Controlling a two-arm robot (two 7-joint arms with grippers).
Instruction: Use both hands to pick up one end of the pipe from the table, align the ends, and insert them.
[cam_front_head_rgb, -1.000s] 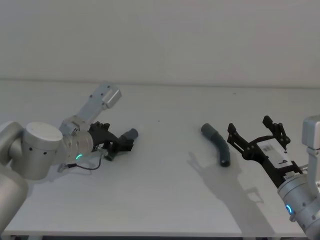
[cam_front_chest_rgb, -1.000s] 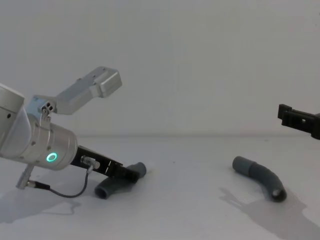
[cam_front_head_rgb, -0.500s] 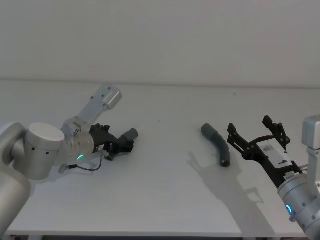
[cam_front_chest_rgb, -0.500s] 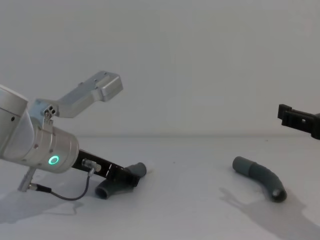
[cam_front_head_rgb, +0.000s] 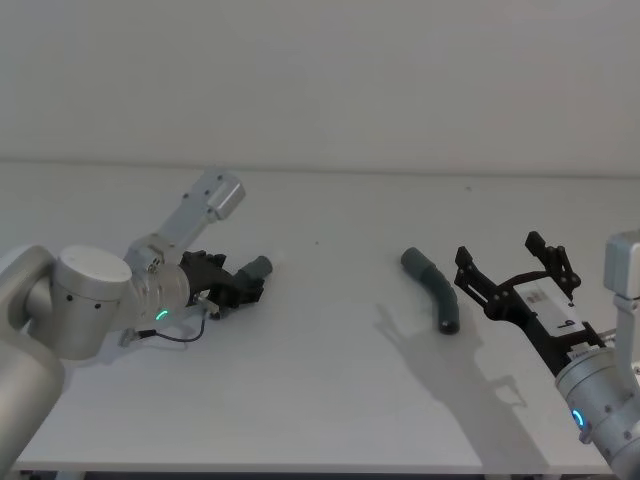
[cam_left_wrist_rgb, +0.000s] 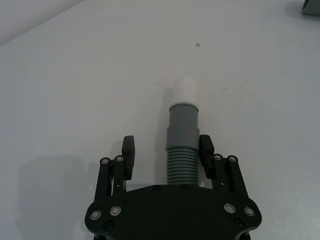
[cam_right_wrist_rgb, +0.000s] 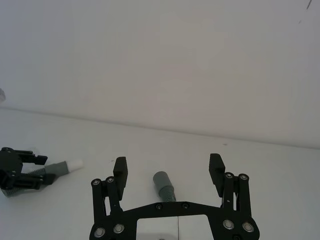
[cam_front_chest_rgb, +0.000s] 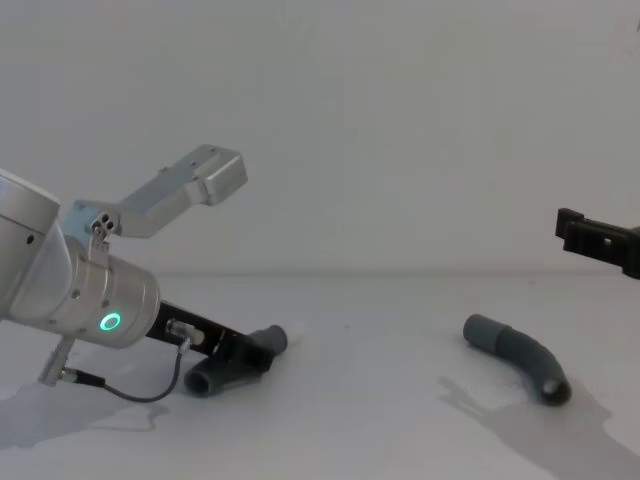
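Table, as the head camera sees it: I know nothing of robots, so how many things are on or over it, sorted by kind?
Hose pieces: 2 (white-tipped hose piece, all-grey hose piece)
Grippers: 2 (left gripper, open around the white-tipped hose piece; right gripper, open and holding nothing)
Total: 4

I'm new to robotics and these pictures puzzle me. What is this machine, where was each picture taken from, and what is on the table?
It is a robot with two arms, each ending in a black two-fingered gripper. One picture looks down from its head, one looks across from its chest, and one camera sits on each wrist. On the white table lie two short grey hose pieces. The left gripper is open, with a finger on either side of the white-tipped hose. The right gripper is open above the table near the other hose, holding nothing.
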